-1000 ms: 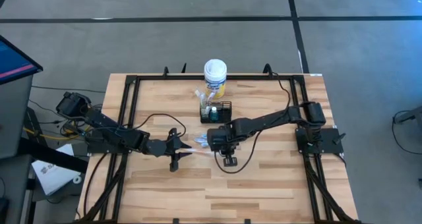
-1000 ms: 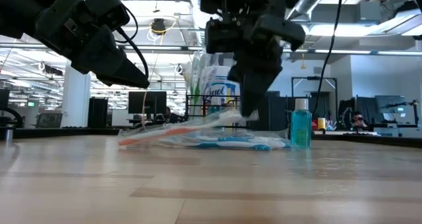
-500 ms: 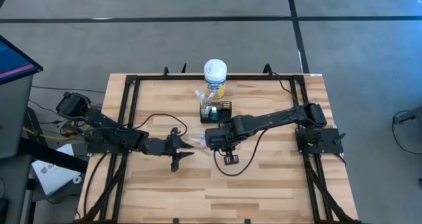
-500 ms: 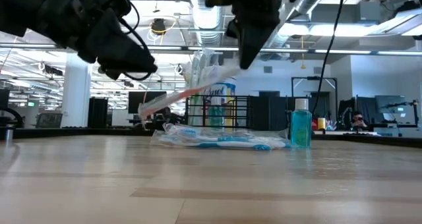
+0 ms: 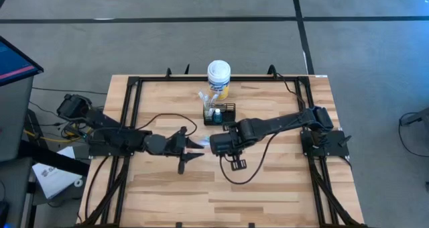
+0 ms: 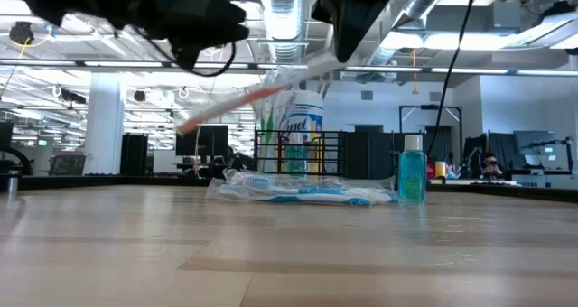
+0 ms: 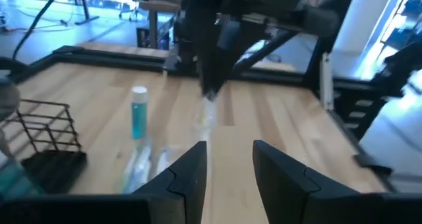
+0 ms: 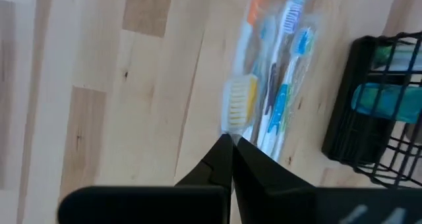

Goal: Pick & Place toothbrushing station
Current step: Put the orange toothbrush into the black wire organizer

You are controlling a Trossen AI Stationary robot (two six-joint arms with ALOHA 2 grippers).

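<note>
Your right gripper [image 6: 336, 59] is clamped shut on the head end of an orange-handled toothbrush [image 6: 253, 97], holding it well above the table [image 5: 268, 188]. In the low view the brush slopes down from the fingertips, its free end toward the left arm. In the right wrist view the yellow bristle head [image 8: 239, 100] sits right at the tips of the closed fingers [image 8: 224, 159].

Your left gripper [image 5: 194, 149] hovers at about 9 o'clock from the right gripper, near it but apart. Its fingers [image 7: 191, 174] stand parted with nothing between them, pointing toward the hanging brush.

The black wire caddy [image 5: 220, 114] stands on the table at about 12 o'clock from the right gripper. It is just at 6 o'clock of the yellow wipes canister [image 5: 219, 77] with the white lid. A small teal bottle [image 8: 382, 95] stands inside the caddy.

A clear packet of toothbrushes [image 6: 298, 191] lies flat on the wood, close beside the caddy and beneath the raised brush. A small bottle of blue liquid [image 6: 412, 169] stands upright near the packet's end.
</note>
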